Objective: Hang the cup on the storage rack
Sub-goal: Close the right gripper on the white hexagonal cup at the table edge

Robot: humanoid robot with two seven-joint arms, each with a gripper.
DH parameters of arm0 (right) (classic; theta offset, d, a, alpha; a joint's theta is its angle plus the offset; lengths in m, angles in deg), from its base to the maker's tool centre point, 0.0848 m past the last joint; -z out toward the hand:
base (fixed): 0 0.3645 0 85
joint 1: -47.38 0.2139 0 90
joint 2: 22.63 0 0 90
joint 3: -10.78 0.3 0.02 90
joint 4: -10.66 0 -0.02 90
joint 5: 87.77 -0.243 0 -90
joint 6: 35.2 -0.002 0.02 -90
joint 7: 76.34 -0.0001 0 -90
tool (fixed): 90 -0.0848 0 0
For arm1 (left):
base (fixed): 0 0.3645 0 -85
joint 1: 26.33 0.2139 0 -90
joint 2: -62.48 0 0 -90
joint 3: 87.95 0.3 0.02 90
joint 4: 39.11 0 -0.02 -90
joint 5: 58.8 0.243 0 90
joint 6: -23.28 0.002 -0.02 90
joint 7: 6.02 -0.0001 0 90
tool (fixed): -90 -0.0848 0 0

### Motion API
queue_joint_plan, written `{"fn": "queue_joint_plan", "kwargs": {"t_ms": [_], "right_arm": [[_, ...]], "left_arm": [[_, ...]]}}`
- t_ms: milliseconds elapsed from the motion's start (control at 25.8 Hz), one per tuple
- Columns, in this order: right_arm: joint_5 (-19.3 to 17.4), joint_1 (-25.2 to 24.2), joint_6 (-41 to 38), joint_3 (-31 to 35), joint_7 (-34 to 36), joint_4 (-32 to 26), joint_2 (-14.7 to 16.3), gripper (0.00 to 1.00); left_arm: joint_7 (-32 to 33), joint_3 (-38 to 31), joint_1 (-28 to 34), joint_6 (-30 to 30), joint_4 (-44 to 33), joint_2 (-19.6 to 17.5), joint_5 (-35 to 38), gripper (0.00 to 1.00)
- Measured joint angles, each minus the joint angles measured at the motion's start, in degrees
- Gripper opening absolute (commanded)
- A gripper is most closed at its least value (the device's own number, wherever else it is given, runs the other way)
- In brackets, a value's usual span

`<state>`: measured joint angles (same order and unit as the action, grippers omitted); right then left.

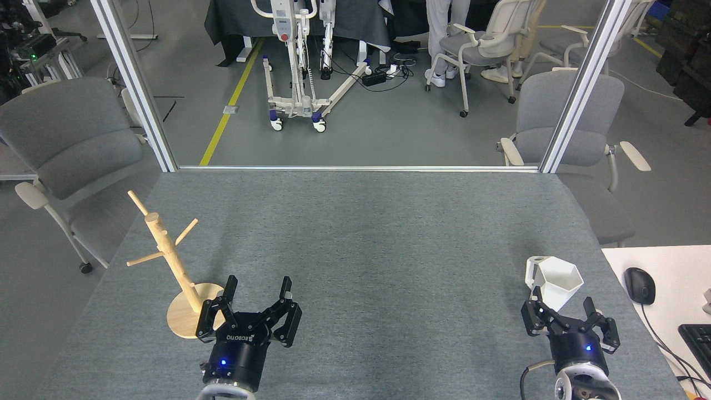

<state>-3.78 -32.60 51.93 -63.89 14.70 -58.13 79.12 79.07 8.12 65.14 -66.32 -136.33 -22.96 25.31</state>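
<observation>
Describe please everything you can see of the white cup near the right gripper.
The cup is white, matte and faceted, with a hexagonal open rim and a small angular handle on its left side. It stands upright on the grey table, near the right edge, and looks empty. The open right gripper sits just in front of it, its fingers not closed on it.

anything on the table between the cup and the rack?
Only the left claw, open, near the storage rack. Otherwise the head view shows bare grey table across to the cup.
</observation>
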Motion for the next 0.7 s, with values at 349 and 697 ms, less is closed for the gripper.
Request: {"fn": "queue_joint_plan", "kwargs": {"t_ms": [349,697], "right_arm": [[-0.03,1.72,-0.33,-0.07,0.23,3.93,2.74,0.99],[0.58,2.84,-2.29,-0.29,0.26,6.0,3.5,0.99]], "left_arm": [[0.06,0.08,0.01,-0.21,0.47,-0.35,0.0,1.0],[0.1,0.08,-0.06,-0.1,1.02,-0.41,0.0,1.0]]}}
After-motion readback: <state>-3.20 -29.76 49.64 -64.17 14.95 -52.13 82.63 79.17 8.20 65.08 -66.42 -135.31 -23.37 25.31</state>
